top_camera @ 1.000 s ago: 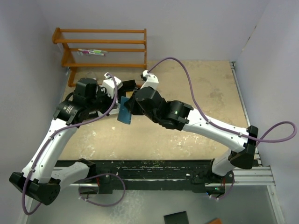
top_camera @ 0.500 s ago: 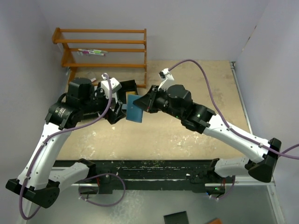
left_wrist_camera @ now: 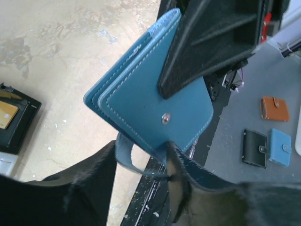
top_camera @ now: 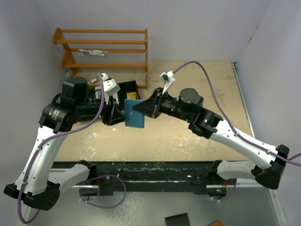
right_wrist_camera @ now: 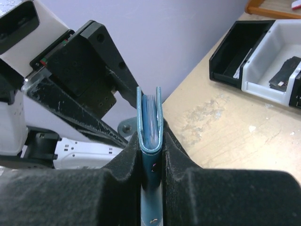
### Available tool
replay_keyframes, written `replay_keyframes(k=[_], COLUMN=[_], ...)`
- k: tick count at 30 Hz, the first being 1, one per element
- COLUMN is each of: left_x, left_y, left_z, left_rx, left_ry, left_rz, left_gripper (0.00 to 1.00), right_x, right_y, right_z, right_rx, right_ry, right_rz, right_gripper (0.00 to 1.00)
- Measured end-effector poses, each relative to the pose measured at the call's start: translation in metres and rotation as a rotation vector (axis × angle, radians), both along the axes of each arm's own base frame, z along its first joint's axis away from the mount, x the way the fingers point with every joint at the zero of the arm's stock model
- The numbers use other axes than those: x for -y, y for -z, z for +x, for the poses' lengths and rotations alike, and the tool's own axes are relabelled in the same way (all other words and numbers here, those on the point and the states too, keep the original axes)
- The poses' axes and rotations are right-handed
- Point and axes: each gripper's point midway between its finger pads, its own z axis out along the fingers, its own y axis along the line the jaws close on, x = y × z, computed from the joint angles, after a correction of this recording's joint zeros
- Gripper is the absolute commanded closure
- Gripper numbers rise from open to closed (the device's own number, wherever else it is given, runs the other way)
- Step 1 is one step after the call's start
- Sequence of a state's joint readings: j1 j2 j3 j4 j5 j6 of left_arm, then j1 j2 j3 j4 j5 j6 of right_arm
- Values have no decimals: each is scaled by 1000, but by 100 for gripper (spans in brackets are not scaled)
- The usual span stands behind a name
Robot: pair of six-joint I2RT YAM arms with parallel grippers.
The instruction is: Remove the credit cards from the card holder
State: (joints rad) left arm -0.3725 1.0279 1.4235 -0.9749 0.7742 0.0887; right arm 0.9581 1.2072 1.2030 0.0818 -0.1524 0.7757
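Above the table (top_camera: 164, 146), I have the holder (left_wrist_camera: 141, 99) folded shut, one edge pinched in the right gripper (right_wrist_camera: 150, 141). The left gripper (left_wrist_camera: 141, 149) is spread around its loose strap (left_wrist_camera: 128, 159), not clamping it. I can't see the cards. My worry: the floppy strap slips the jaws, or a hard tug drags the holder out of the right pinch and drops it.

Showing only thin layered edges (right_wrist_camera: 149, 110) inside the flat blue stitched card holder (right_wrist_camera: 151, 188), too narrow for telling cards from pockets. Cutting off the black-and-white plastic compartment tray (left_wrist_camera: 21, 132) at the picture's left edge. Blurring the black padded left gripper (left_wrist_camera: 141, 165) below.
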Motion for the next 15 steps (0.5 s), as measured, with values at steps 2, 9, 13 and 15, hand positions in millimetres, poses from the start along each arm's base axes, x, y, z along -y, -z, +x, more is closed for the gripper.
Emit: replay_keyframes(k=[2, 9, 13, 15], left_x=[0, 1, 1, 0], left_y=[-1, -7, -10, -9], left_z=[-6, -20, -21, -22], left_rx=[-1, 3, 11, 10], left_ry=[22, 84, 87, 88], left_rz=[-6, -19, -18, -13], left_gripper=[65, 83, 100, 100], right_x=[4, 9, 9, 9], right_y=[-1, -6, -9, -10], right_z=[-4, -17, -19, -21], right_rx=[8, 34, 45, 45], right_ry=[-18, -83, -106, -120], right_rz=[9, 49, 64, 74], right_gripper=[100, 100, 100, 100])
